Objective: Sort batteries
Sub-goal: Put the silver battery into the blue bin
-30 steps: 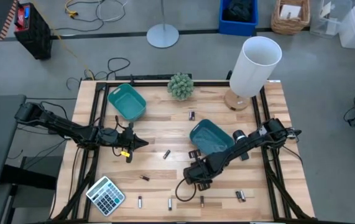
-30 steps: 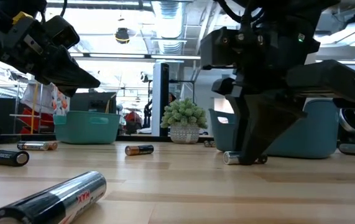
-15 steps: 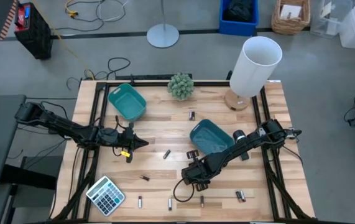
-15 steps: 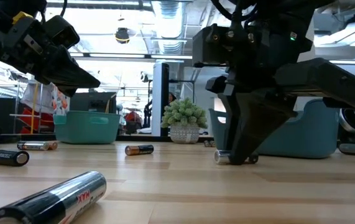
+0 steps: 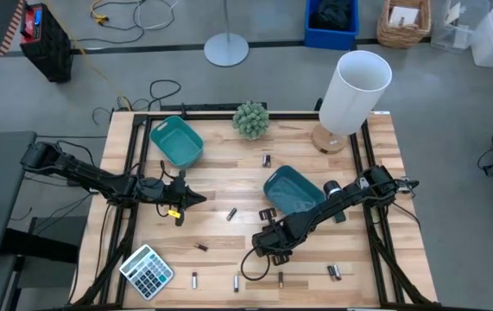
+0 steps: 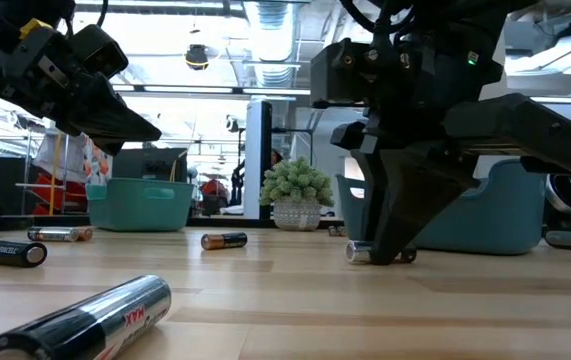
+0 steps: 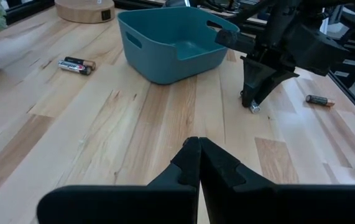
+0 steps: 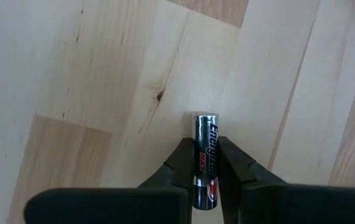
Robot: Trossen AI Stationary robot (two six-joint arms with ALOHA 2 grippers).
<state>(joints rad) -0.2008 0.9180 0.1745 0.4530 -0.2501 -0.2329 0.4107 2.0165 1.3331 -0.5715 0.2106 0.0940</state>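
Now the right end effector [image 8: 206, 163] sits low at the bench [image 5: 229, 186], its fingers clamped on a silvery battery [image 8: 205, 158] that lies lengthwise between them. Over the last second it has slid a little along the bench, the cell going with it, and in the last half second it has stopped; the battery's end shows at the bench surface in the low view, so I judge the grip made and the lift not yet begun. That would leave this cell ready to be carried to the nearer teal tray [image 5: 293, 189], which stands just beside the arm.

The left end effector [image 7: 197, 163] hovers over the left part of the bench with its fingers pressed together on nothing, unmoved (it seems to be waiting).

Only the right wrist view shows the printed label and how squarely the fingers pinch the cell. From above, the gripped battery is hidden under the arm, but that view alone lays out the rest: loose batteries [image 5: 230, 214] scattered over the middle and near edge, a second teal tray [image 5: 175, 142] at the far left, and a calculator [image 5: 147, 271]. The low view shows the pinched end [image 6: 357, 251] at the bench surface, though whether it rests there or hangs just clear I cannot tell.
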